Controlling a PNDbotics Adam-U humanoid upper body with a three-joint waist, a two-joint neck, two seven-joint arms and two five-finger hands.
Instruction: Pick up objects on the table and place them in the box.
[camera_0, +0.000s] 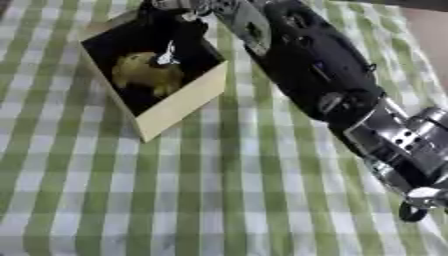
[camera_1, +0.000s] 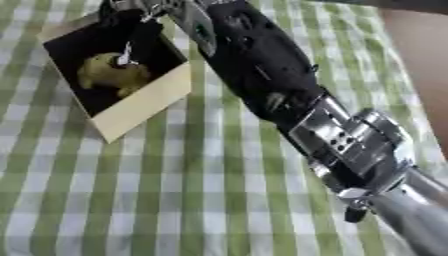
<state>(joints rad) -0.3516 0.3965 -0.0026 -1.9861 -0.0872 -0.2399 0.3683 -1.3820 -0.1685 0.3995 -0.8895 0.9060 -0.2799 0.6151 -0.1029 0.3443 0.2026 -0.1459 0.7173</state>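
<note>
Left eye view shows the right hand (camera_0: 179, 17) over the box (camera_0: 188, 102), finger state indeterminate; withdrawal risks snagging the far rim; the yellowish object (camera_0: 144, 72) could tip out onto the cloth (camera_0: 219, 200).

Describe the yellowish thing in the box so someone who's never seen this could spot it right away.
On the green-and-white checked cloth an open box with pale walls and a dark inside sits at the upper left. On its floor lies a yellowish lump, rounded and uneven, with a small white thing at its upper edge. It is the only large piece in the box.

Open checked cloth (camera_0: 219, 200) before the box (camera_0: 179, 107) (right arm (camera_0: 315, 75) overhead)
</note>
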